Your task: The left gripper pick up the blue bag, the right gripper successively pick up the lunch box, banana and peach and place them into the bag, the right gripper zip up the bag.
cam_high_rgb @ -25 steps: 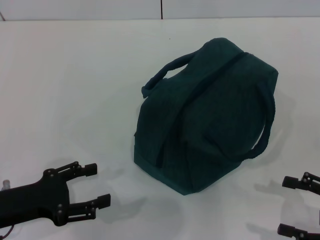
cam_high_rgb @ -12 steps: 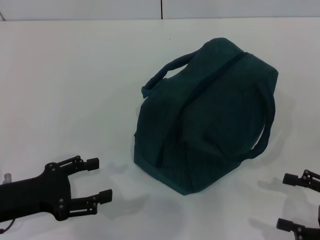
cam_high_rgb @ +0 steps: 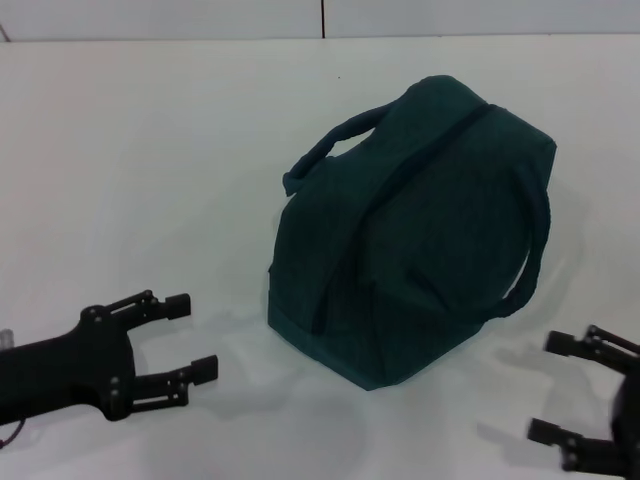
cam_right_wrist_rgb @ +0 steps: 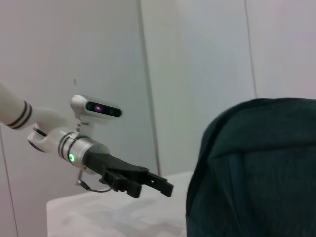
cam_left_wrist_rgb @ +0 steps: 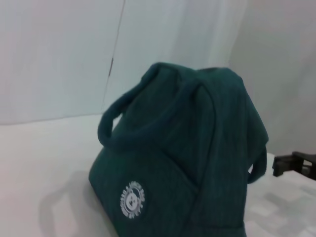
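Observation:
The blue bag (cam_high_rgb: 415, 230) is a dark teal fabric bag standing closed on the white table, its two loop handles lying over the top. It also shows in the left wrist view (cam_left_wrist_rgb: 182, 163), with a white round logo (cam_left_wrist_rgb: 132, 201), and in the right wrist view (cam_right_wrist_rgb: 256, 173). My left gripper (cam_high_rgb: 182, 336) is open and empty, low at the near left, apart from the bag; it also shows in the right wrist view (cam_right_wrist_rgb: 158, 183). My right gripper (cam_high_rgb: 565, 390) is open and empty at the near right, just off the bag's corner. The lunch box, banana and peach are out of view.
The white table (cam_high_rgb: 150, 150) stretches around the bag, with a wall seam (cam_high_rgb: 323, 18) behind it. The right gripper's fingers (cam_left_wrist_rgb: 296, 163) show at the edge of the left wrist view.
My left gripper has drifted slightly back to the left and up. My right gripper has moved left, closer to the bag's near right corner. The bag has not moved.

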Controlling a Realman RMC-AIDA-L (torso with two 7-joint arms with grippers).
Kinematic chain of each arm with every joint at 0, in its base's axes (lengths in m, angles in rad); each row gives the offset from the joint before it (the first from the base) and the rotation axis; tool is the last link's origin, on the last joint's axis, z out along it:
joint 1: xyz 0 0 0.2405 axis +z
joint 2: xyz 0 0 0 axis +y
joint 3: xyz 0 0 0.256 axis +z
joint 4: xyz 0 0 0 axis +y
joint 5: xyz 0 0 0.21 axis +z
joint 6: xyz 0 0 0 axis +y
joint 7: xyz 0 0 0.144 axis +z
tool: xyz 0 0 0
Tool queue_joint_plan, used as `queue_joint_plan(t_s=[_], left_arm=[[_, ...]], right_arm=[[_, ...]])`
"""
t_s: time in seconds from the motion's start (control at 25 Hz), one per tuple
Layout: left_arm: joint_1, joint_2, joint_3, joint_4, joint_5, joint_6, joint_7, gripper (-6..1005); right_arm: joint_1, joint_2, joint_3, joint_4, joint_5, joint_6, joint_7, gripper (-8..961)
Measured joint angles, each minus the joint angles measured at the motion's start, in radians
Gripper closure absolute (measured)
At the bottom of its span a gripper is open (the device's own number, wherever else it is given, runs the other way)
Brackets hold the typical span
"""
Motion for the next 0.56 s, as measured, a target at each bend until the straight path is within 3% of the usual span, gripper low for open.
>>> queue_joint_plan(t_s=[0.16,0.24,0.56], left_arm=[[-0.001,-0.004,-0.028,0.000,0.000,0.009,0.018,125],[-0.001,-0.006,-0.031,0.000,0.000,0.010,0.019,125],[-0.004,-0.008,-0.032,0.000,0.002,0.012,0.020,124]], right_arm=[[0.038,0.045,-0.009,0.006,-0.014,0.032,0.000,81],[0.054,0.058,-0.010,0.009,-0.025,0.045,-0.001,81],[0.060,0.062,-0.001,0.010,-0.022,0.040,-0.003,81]])
